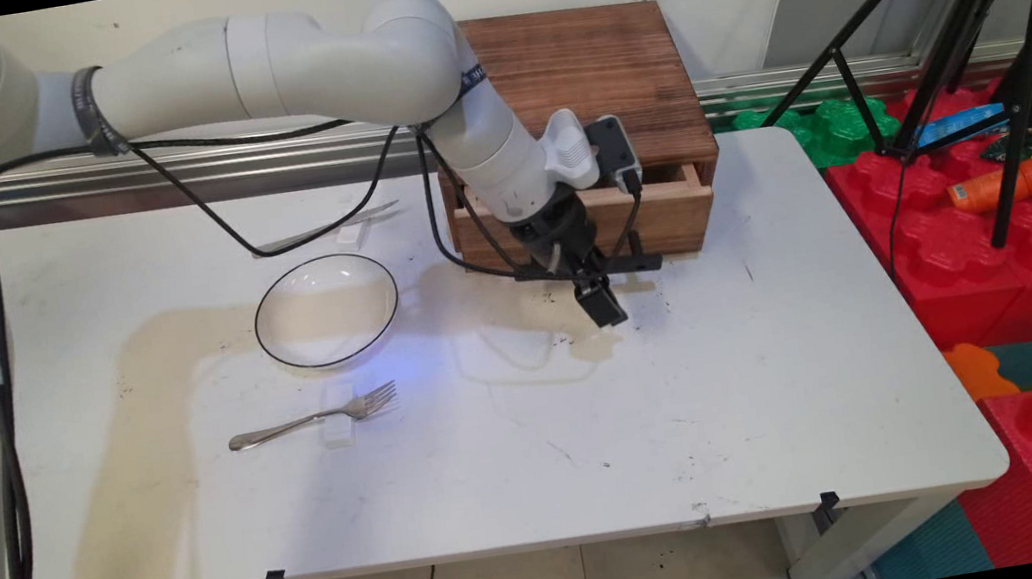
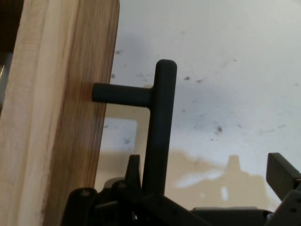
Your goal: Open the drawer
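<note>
A brown wooden box point(image 1: 587, 77) stands at the back of the white table point(image 1: 744, 399), its drawer point(image 1: 666, 208) pulled out slightly. The drawer's black handle point(image 1: 632, 264) sticks out from the front. My gripper point(image 1: 600, 301) hangs right at this handle, pointing down at the table. In the hand view the handle's bar point(image 2: 160, 117) runs between my fingers, close to the left one point(image 2: 134, 167), while the right one point(image 2: 282, 169) is far off. The gripper point(image 2: 209, 165) is open and grips nothing. The drawer front point(image 2: 61, 117) fills the left side.
A white bowl point(image 1: 326, 310) with a dark rim sits left of the box. A fork point(image 1: 317, 418) lies in front of it and a knife point(image 1: 335, 226) behind it, each on a small white rest. Black tripod legs point(image 1: 1016, 108) and red foam blocks point(image 1: 1007, 261) stand off the table's right edge.
</note>
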### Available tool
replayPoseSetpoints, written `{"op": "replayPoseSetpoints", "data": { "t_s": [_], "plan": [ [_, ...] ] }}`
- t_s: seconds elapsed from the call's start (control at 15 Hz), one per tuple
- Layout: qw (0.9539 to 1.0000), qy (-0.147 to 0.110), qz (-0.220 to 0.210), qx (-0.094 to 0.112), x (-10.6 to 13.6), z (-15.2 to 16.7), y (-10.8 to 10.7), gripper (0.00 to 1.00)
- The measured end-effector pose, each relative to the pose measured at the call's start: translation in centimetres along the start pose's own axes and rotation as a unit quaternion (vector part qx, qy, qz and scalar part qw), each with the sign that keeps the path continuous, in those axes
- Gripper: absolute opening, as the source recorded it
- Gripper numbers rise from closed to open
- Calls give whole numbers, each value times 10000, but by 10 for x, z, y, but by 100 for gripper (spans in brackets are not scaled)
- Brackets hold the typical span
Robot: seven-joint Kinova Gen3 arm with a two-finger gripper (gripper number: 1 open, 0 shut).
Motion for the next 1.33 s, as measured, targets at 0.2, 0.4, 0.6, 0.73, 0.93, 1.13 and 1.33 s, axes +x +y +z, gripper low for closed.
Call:
{"op": "replayPoseSetpoints", "data": {
  "t_s": [0.2,0.4,0.6,0.73,0.93,1.13,1.33],
  "plan": [
    [10000,-59,-22,-17,-2,-5,16,100],
    [9999,-125,-26,-23,-3,-8,32,100],
    [9998,-186,-25,-42,-4,-11,47,100],
    [9997,-219,-26,-57,-4,-12,55,100],
    [9996,-281,-36,-74,-3,-14,69,100],
    [9994,-326,-55,-85,-2,-16,80,100],
    [9991,-403,-62,-89,1,-18,94,100]
  ]
}}
